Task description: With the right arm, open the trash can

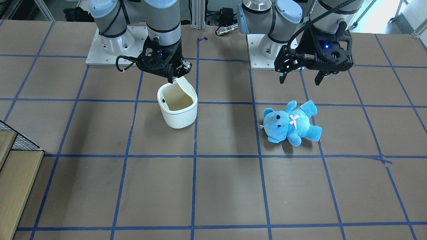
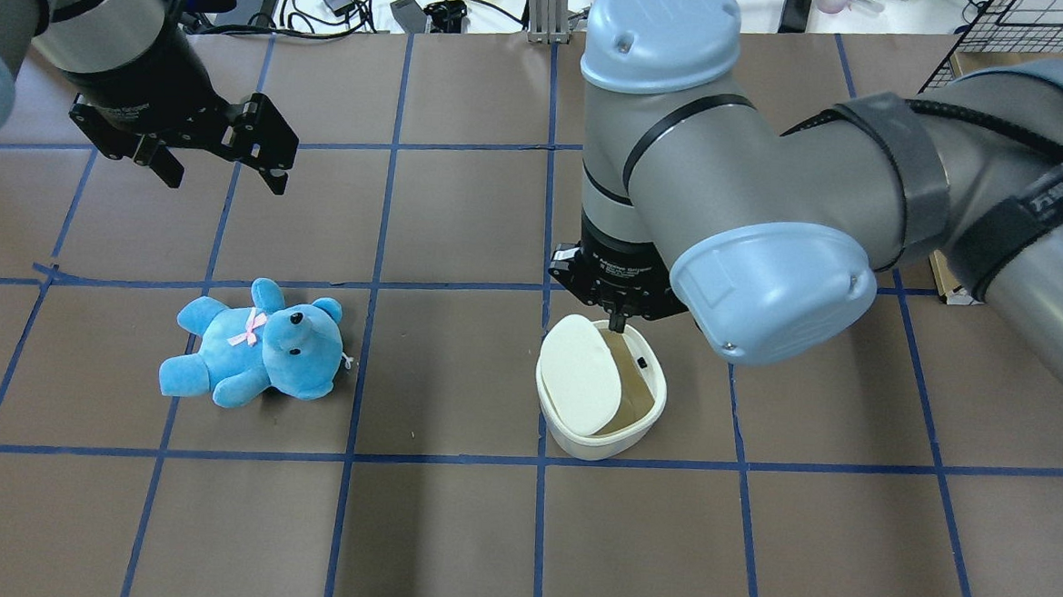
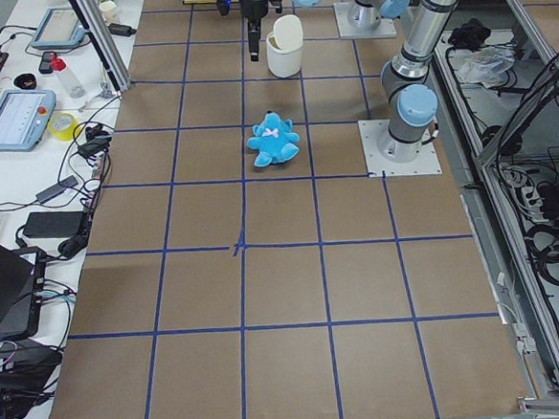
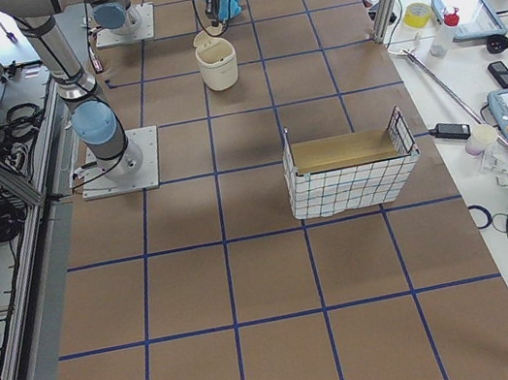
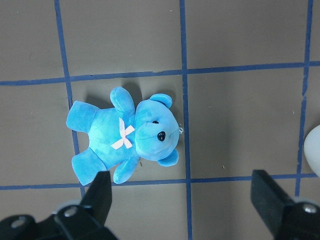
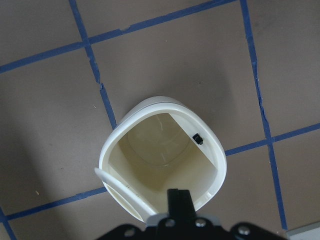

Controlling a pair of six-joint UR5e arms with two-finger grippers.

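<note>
My right gripper (image 1: 172, 79) hangs just over the back rim of the trash can (image 1: 178, 115), fingers pinched together with nothing between them as far as I can see, the tip right beside the raised lid (image 2: 580, 374). The can stands upright on the table (image 1: 227, 186), well apart from the blue teddy (image 1: 290, 123), and its beige inside shows, so I judge the opening mostly done. My worry is the lid: it leans over part of the mouth and may not be past its tipping point, so if I pull away carelessly it could drop shut. The can also looks light, and a fingertip this close to the rim could snag it, shove it along the paper or tip it over. My left gripper (image 1: 300, 79) hovers spread wide above the teddy, clear of all this
</note>
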